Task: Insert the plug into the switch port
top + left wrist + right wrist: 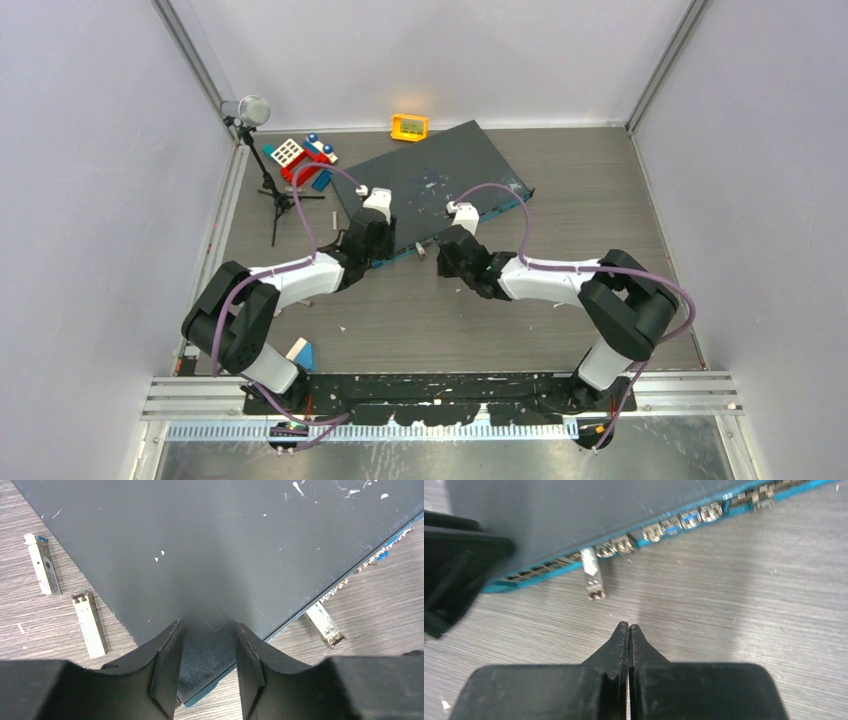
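Observation:
The switch [440, 180] is a flat dark-grey box with white scuffs and a teal front face carrying a row of ports [659, 530]. A silver plug [590, 572] sticks out of one switch port near the left end of that row; it also shows in the left wrist view as the plug [325, 624]. My right gripper [628, 625] is shut on nothing, a short way in front of the plug's tail, above the wood table. My left gripper [208, 625] hangs open over the switch's near left corner [200, 680], jaws astride it.
Two loose silver plugs [44, 562] [90, 625] lie on the table left of the switch. An orange-yellow box [409, 126], toy bricks [300, 155] and a small tripod [270, 190] stand at the back left. A blue wedge [303, 353] lies by the left arm's base.

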